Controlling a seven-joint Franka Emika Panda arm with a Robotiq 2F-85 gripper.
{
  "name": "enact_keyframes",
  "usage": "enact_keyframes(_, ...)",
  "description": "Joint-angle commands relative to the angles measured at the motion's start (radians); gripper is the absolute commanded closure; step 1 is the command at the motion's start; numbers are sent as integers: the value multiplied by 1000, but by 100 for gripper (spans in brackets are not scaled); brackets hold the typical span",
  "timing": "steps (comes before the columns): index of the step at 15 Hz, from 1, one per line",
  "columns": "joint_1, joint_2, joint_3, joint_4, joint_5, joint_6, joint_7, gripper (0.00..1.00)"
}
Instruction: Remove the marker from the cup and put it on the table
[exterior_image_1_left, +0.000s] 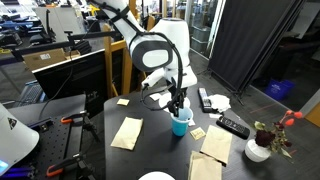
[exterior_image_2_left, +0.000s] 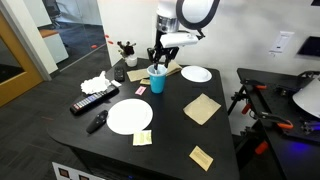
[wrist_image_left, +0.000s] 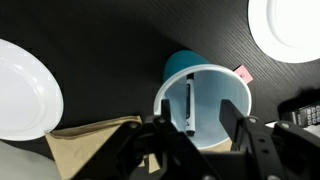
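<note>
The light blue cup (exterior_image_1_left: 180, 125) stands upright on the black table (exterior_image_1_left: 150, 150); it also shows in the other exterior view (exterior_image_2_left: 157, 83). In the wrist view I look down into the cup (wrist_image_left: 225, 95). The thin white and black marker (wrist_image_left: 188, 106) leans inside it against the left wall. My gripper (wrist_image_left: 200, 124) is open and hangs right above the cup's mouth, one finger on each side of the rim. It holds nothing. In both exterior views the gripper (exterior_image_1_left: 178, 106) (exterior_image_2_left: 158, 63) sits just over the cup.
Two white plates (exterior_image_2_left: 130, 116) (exterior_image_2_left: 196, 74) flank the cup. Black remotes (exterior_image_2_left: 93, 100) (exterior_image_2_left: 97, 122) (exterior_image_1_left: 232, 126) and tan papers (exterior_image_2_left: 202, 108) (exterior_image_1_left: 127, 132) lie around. A white pot with red flowers (exterior_image_1_left: 258, 150) stands near the edge. A pink note (wrist_image_left: 241, 72) lies beside the cup.
</note>
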Motion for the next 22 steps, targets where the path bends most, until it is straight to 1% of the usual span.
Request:
enact_keyframes(1, 21, 35, -17, 36, 19, 3, -16, 45)
enact_keyframes(11, 45, 102, -39, 96, 17, 4, -4, 51)
enact_keyframes(18, 61, 151, -53, 135, 11, 19, -5, 51)
enact_keyframes(22, 89, 169, -85, 148, -6, 31, 6, 52)
